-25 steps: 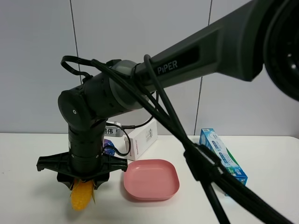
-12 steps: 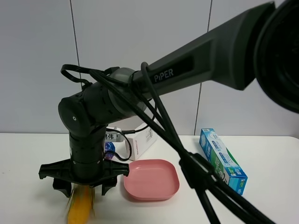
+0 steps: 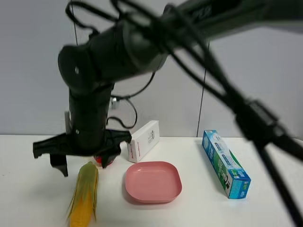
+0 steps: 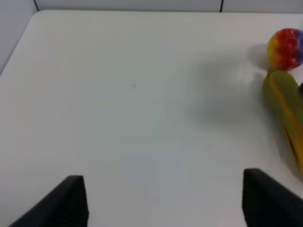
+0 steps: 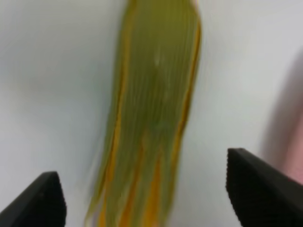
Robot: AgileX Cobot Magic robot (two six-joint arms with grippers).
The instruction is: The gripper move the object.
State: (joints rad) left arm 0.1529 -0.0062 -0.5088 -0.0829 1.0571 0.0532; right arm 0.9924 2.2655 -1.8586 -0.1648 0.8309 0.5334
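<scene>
The toy corn (image 3: 84, 198) lies flat on the white table at the front left, left of the pink plate (image 3: 154, 182). My right gripper (image 3: 85, 163) hangs just above the corn's far end, open and empty, its black fingers spread wide. In the right wrist view the corn (image 5: 156, 118) lies lengthwise below the open gripper (image 5: 151, 189), touching neither finger. My left gripper (image 4: 163, 203) is open and empty over bare table; the corn (image 4: 286, 109) shows at the edge of that view. The left arm does not show in the exterior view.
A multicoloured ball (image 4: 285, 48) sits by the corn's far end, mostly hidden behind the right gripper in the exterior view. A white box (image 3: 143, 140) stands behind the plate. A long blue-green box (image 3: 225, 163) lies to the right.
The right gripper has let go of the corn and risen. The corn, held upright in the jaws before, now lies flat on the table.
</scene>
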